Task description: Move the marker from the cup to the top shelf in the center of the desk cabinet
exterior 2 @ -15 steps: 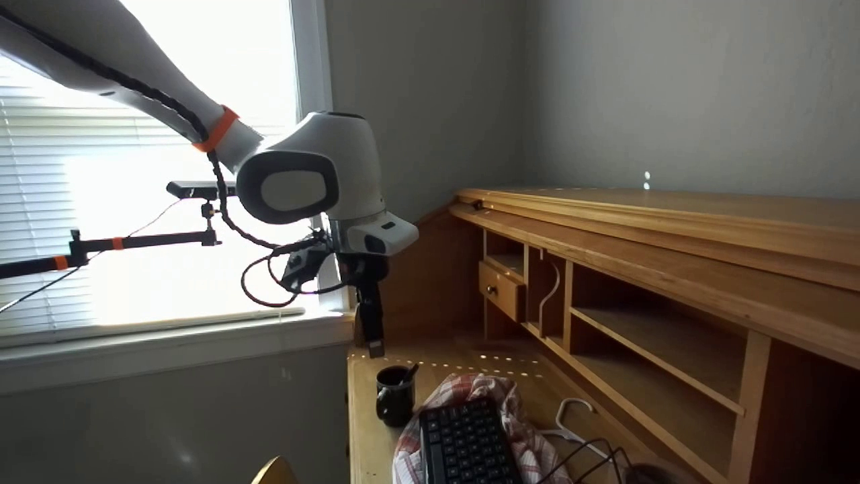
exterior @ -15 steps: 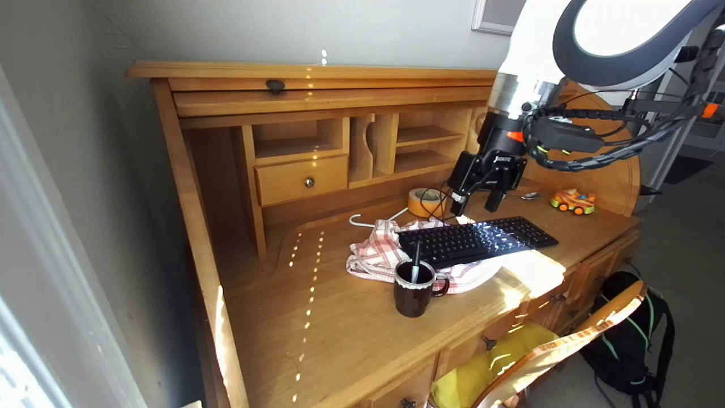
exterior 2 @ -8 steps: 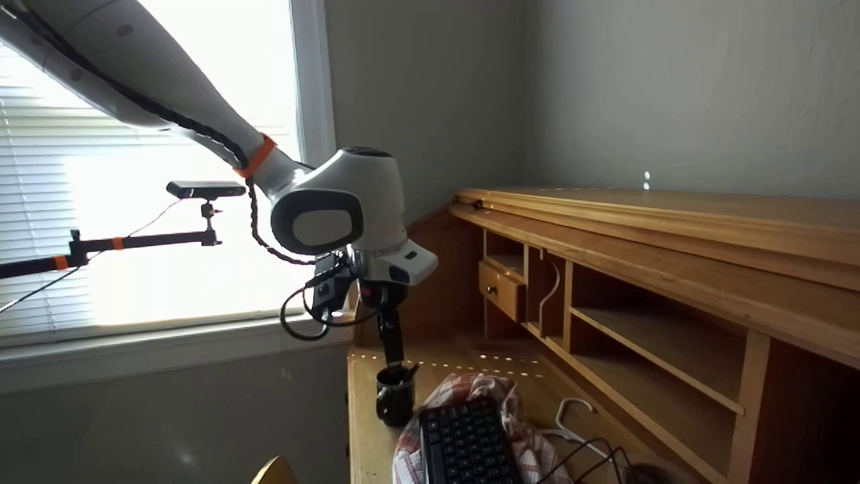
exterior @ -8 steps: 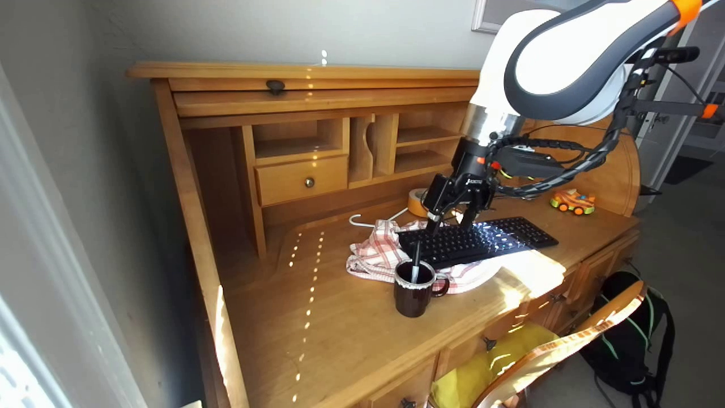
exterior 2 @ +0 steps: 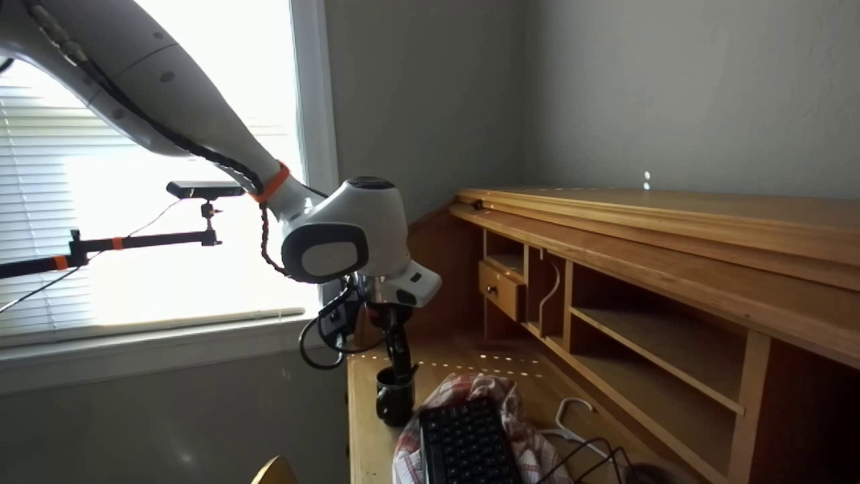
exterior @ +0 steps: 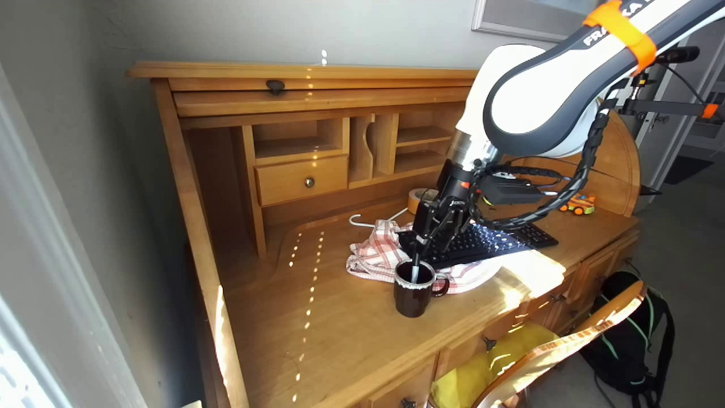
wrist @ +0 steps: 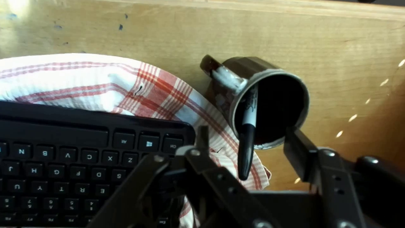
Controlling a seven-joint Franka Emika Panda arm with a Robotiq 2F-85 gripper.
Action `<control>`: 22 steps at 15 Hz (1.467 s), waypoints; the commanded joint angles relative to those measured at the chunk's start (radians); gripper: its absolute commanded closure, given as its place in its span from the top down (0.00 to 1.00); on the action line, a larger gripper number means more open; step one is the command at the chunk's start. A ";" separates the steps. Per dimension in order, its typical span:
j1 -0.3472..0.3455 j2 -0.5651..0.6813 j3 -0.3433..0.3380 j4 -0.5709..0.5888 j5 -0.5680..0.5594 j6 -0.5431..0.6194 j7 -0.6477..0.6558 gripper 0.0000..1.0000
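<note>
Wrist view: the marker [wrist: 250, 122] stands aslant in the cup [exterior: 412, 300], pale lettered barrel down inside, black cap up past the rim. Around that cap the gripper [wrist: 248, 139] is closing, its two fingers spread, one to each side, with a gap showing between each of them and the marker. In both exterior views the white arm [exterior: 538, 105] slants down to just above the cup. Just beside the cup a red-and-white checked towel [exterior: 371, 258] lies bunched on the desktop [exterior: 269, 328], and on the towel, near the cup, rests a black keyboard [wrist: 69, 171]. Past the towel from the cup lie a white hanger [exterior 2: 563, 433] and a roll of tape [exterior: 416, 203]; farther from the cup, beyond the keyboard, sits an orange toy car [exterior: 580, 204]. Across the desktop from the cup rises the desk cabinet [exterior: 226, 103]; its top shelf [exterior 2: 658, 343], well apart from the cup, is the upper of two wide, open-fronted slots. On the cup's opposite side, by the desktop's front edge, stands a wooden chair [exterior: 592, 328] with a yellow cushion [exterior: 461, 385].
</note>
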 commanded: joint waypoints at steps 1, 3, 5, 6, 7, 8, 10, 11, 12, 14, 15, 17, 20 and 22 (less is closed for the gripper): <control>-0.012 0.046 0.033 0.017 0.044 0.085 -0.050 0.63; -0.010 0.056 0.041 0.011 0.037 0.144 -0.055 0.62; -0.013 0.064 0.049 0.005 0.029 0.185 -0.059 0.64; -0.016 0.066 0.053 0.004 0.027 0.195 -0.062 0.61; -0.017 0.068 0.055 0.003 0.023 0.200 -0.062 0.56; -0.020 0.070 0.058 0.001 0.024 0.206 -0.064 0.38; -0.029 0.064 0.068 -0.007 0.029 0.216 -0.076 0.26; -0.033 0.062 0.072 -0.010 0.031 0.220 -0.082 0.18; -0.037 0.055 0.078 -0.015 0.034 0.220 -0.087 0.09; -0.055 0.027 0.098 -0.031 0.053 0.199 -0.099 0.00; -0.063 0.008 0.107 -0.045 0.062 0.197 -0.105 0.01; -0.082 -0.044 0.133 -0.076 0.094 0.174 -0.126 0.04; -0.102 -0.172 0.167 -0.145 0.173 0.176 -0.172 0.04; -0.092 -0.245 0.144 -0.158 0.226 0.167 -0.133 0.04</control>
